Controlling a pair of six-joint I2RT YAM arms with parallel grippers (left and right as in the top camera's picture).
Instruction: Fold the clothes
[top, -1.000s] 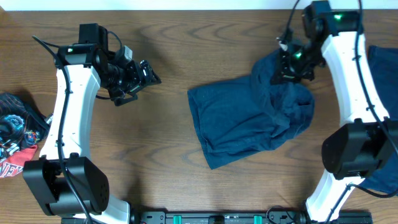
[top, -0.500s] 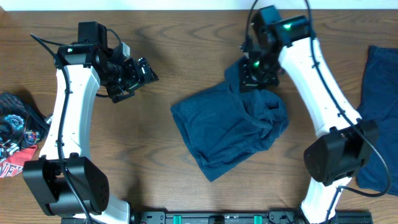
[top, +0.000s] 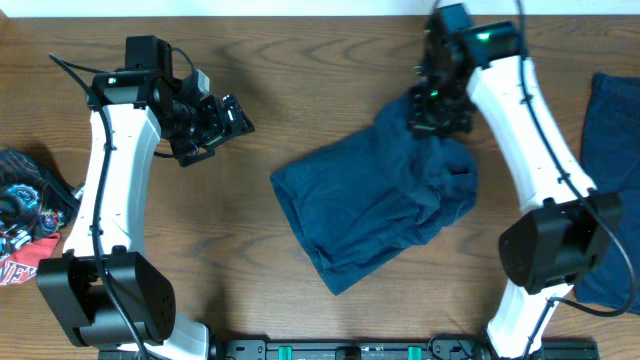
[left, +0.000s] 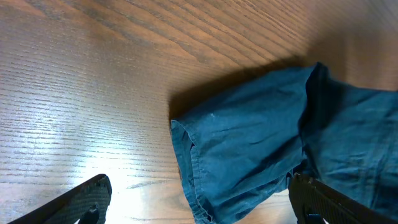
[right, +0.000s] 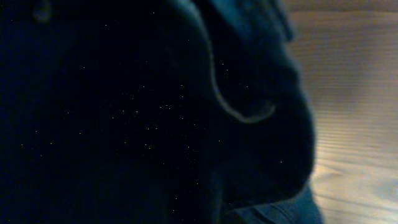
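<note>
Rightward the right gripper (top: 438, 112) is being swung since half a second ago, and the pinched corner of the navy garment (top: 370, 210) is being dragged along with it. Its jaws are being kept pressed together on that raised fold of cloth, which is bunched right at the fingers. The rest of the garment is trailing from the grip toward the left arm's side and lying crumpled on the wooden table (top: 300, 60). In the right wrist view the dark cloth is being pushed right up against the lens. Only a strip of table is being shown beside it, and the fingers themselves are being hidden.

The left gripper (top: 238, 115) is being held where it was, with its jaws spread wide, nothing between them, and well apart from the garment. From its wrist camera the garment's hemmed edge is being seen ahead of the gap between the two fingertips (left: 81, 199). A second navy garment (top: 610, 140) is lying flat on the outer side of the right arm. A patterned pile of clothes (top: 25, 215) is lying on the outer side of the left arm.
</note>
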